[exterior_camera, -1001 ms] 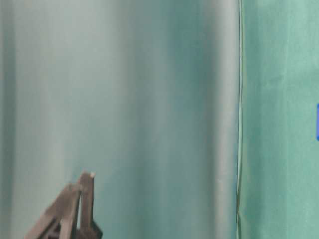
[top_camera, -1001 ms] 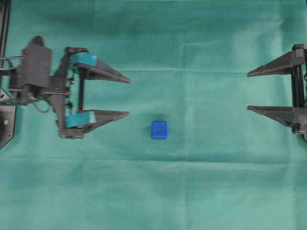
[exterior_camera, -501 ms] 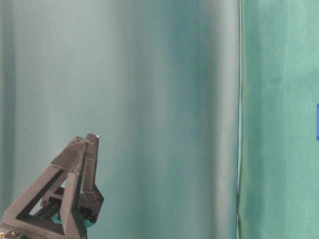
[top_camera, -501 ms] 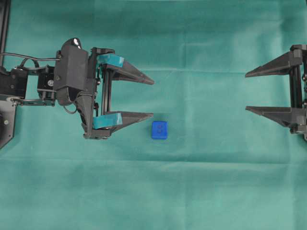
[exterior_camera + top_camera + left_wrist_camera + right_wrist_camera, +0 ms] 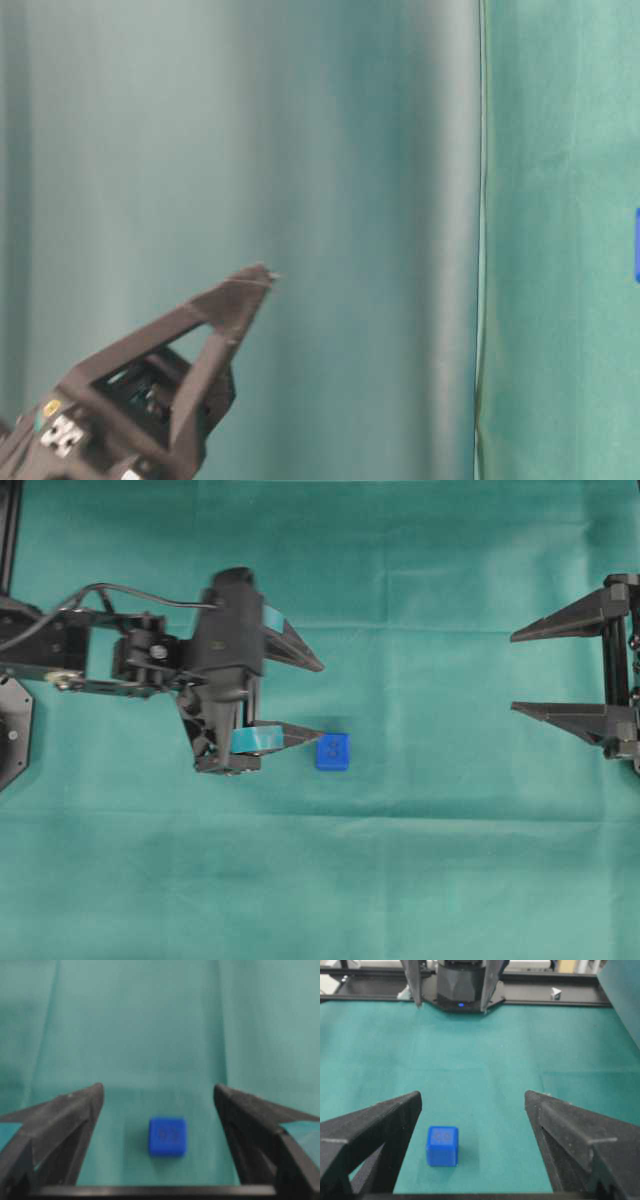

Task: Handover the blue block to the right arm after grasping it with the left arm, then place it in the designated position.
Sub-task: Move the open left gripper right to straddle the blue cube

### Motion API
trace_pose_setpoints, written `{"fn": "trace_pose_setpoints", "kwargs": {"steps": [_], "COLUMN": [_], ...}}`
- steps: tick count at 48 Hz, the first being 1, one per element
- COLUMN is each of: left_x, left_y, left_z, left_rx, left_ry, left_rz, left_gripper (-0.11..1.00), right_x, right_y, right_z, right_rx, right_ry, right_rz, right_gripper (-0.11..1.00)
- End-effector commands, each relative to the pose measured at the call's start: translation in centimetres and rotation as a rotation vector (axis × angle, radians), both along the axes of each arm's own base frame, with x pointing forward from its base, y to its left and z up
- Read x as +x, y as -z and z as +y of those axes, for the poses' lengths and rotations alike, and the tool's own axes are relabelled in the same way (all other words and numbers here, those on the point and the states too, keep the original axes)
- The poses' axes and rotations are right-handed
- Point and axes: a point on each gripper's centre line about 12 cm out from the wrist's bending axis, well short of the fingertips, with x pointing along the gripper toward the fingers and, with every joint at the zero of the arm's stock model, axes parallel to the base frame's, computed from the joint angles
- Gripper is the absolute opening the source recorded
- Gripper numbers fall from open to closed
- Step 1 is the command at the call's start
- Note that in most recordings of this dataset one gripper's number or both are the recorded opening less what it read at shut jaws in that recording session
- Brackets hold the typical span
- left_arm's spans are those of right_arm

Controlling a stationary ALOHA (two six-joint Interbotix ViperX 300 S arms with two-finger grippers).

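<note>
Green cloth bare round blue block; both claws wide open.

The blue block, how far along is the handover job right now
Nothing is finished yet: the blue block lies on the green cloth, unheld. In hand: the left tool, open, hovers at the block, which the left wrist view shows between its fingers. Left to do: grasp it, pass it to the right tool, which waits open at the right edge, then place it. The placing marks are not visible.
</note>
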Motion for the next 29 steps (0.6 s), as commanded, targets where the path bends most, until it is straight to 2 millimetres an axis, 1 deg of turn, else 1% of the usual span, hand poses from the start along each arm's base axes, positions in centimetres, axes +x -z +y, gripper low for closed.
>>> {"fn": "trace_pose_setpoints", "kwargs": {"steps": [1, 8, 12, 29], "left_x": [0.58, 1.2, 1.37, 1.48], "left_y": [-1.55, -1.8, -1.62, -1.76], "left_z": [0.0, 0.0, 0.0, -0.06], "left_rx": [0.003, 0.001, 0.001, 0.003], "left_ry": [0.001, 0.0, 0.0, 0.001], "left_rz": [0.021, 0.095, 0.124, 0.118], "left_gripper": [0.99, 0.99, 0.99, 0.99], "right_x": [0.37, 0.45, 0.52, 0.62], "right_y": [-1.07, -0.97, -0.87, -1.04], "right_z": [-0.08, -0.08, -0.05, -0.09], "right_rx": [0.001, 0.002, 0.001, 0.001], "right_ry": [0.003, 0.004, 0.002, 0.003], "right_rz": [-0.026, -0.022, -0.017, -0.018], "right_gripper": [0.94, 0.94, 0.94, 0.94]}}
